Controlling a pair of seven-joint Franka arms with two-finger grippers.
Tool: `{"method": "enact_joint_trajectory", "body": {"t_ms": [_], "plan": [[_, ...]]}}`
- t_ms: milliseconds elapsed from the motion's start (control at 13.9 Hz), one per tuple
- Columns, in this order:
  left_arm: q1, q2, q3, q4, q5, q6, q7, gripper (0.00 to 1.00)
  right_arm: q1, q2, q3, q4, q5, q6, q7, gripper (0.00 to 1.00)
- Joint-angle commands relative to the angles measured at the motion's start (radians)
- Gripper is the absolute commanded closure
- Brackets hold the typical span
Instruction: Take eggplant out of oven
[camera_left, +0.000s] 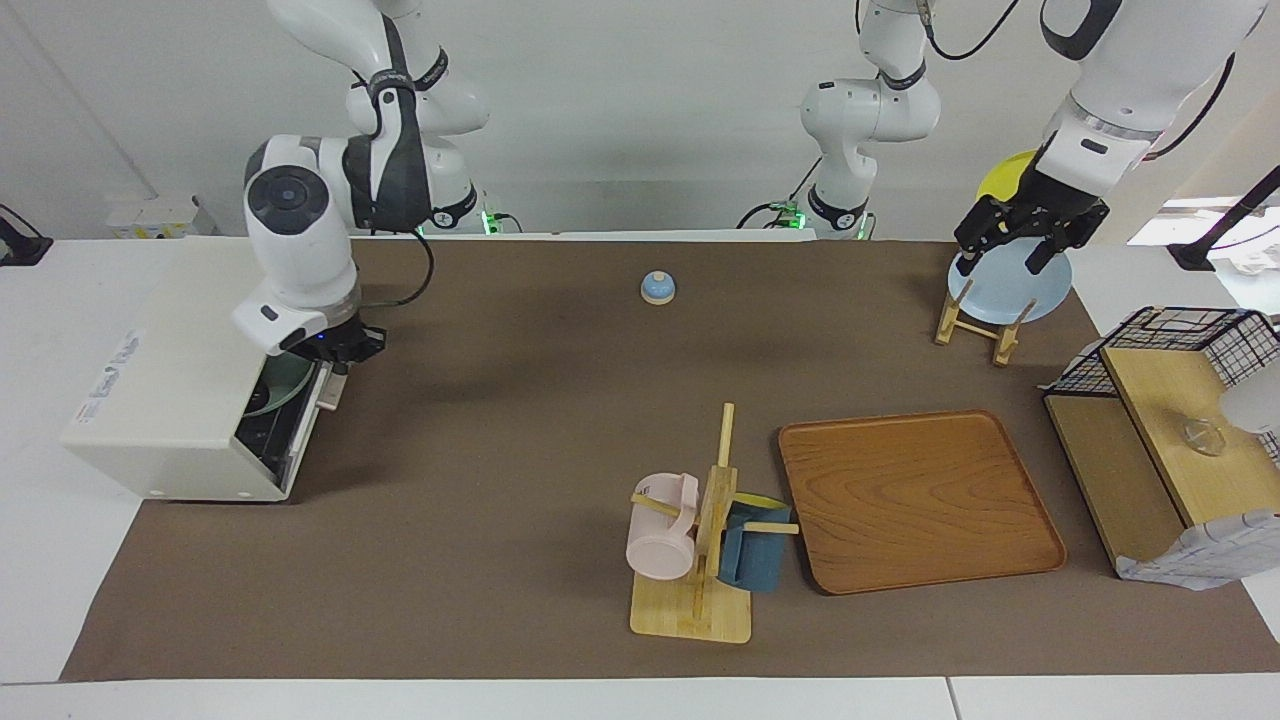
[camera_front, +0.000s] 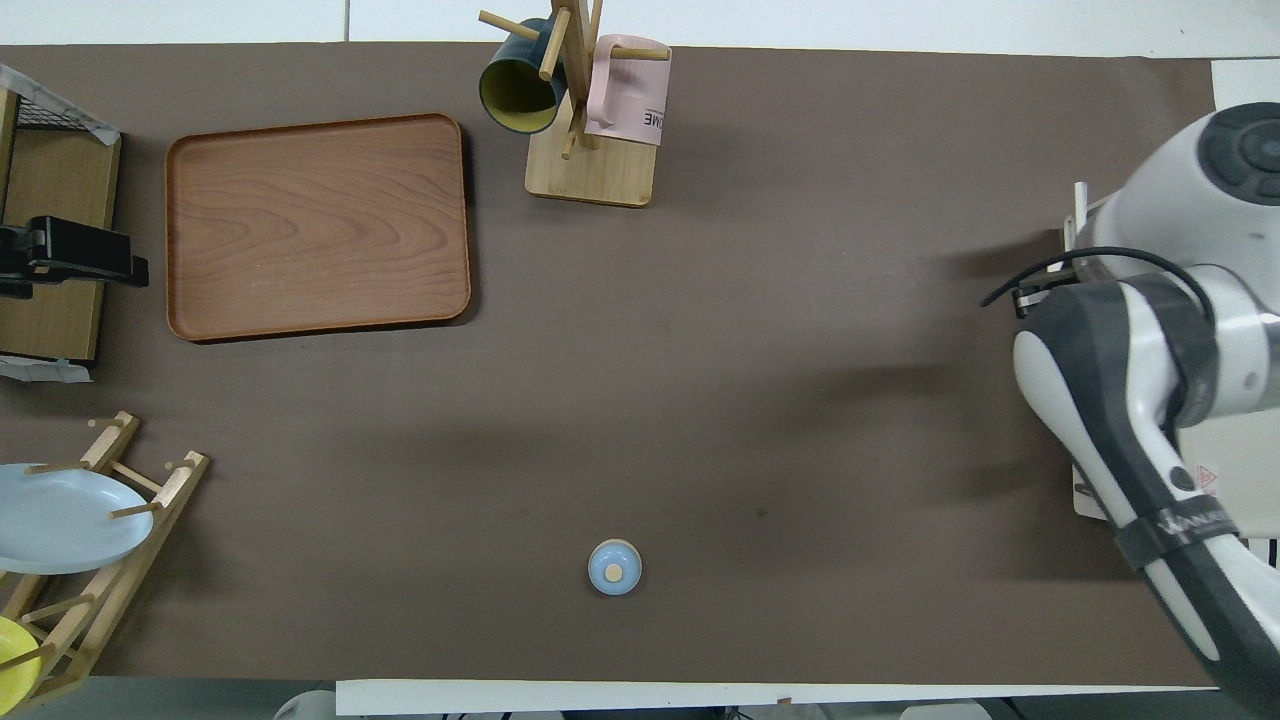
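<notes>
Eggplant hidden from my cameras; oven (camera_left: 190, 400) sits at left of the facing frame, door ajar, my right gripper (camera_left: 340, 350) at its opening, fingers unreadable. Left gripper (camera_left: 1020, 235), fingers apart, hovers near the wooden shelf (camera_left: 985, 325), upper right

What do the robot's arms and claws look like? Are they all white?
Mostly white. Both arms are smooth, rounded tubes with dark grey or black bands at the joints. The right arm has a round dark cap on one joint, and a thin black cable runs along it. Small green lights glow at both bases. The left claw is black with chunky black fingers; the right claw is dark too.
</notes>
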Motion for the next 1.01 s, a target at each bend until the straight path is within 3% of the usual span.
{"method": "enact_joint_trajectory", "body": {"t_ms": [0, 360, 504, 576, 720, 936], "plan": [[0.01, -0.012, -0.001, -0.009, -0.011, -0.013, -0.002, 0.0, -0.006, 0.107, -0.014, 0.004, -0.005, 0.126, 0.025, 1.0], [0.01, -0.012, -0.001, -0.009, -0.011, -0.013, -0.002, 0.0, 0.021, 0.185, -0.013, 0.001, 0.028, 0.215, 0.083, 1.0], [0.01, -0.012, -0.001, -0.009, -0.011, -0.013, -0.002, 0.0, 0.027, 0.19, 0.006, -0.016, 0.107, 0.252, 0.107, 0.98], [0.01, -0.012, -0.001, -0.009, -0.011, -0.013, -0.002, 0.0, 0.038, 0.192, 0.01, -0.007, 0.161, 0.248, 0.121, 0.9], [0.01, -0.013, -0.001, -0.009, -0.011, -0.013, -0.002, 0.0, 0.085, 0.178, 0.009, 0.036, 0.187, 0.201, 0.132, 0.86], [0.01, -0.013, -0.001, -0.009, -0.011, -0.013, -0.002, 0.0, 0.061, 0.077, 0.001, 0.038, 0.179, 0.046, 0.135, 0.54]]}}
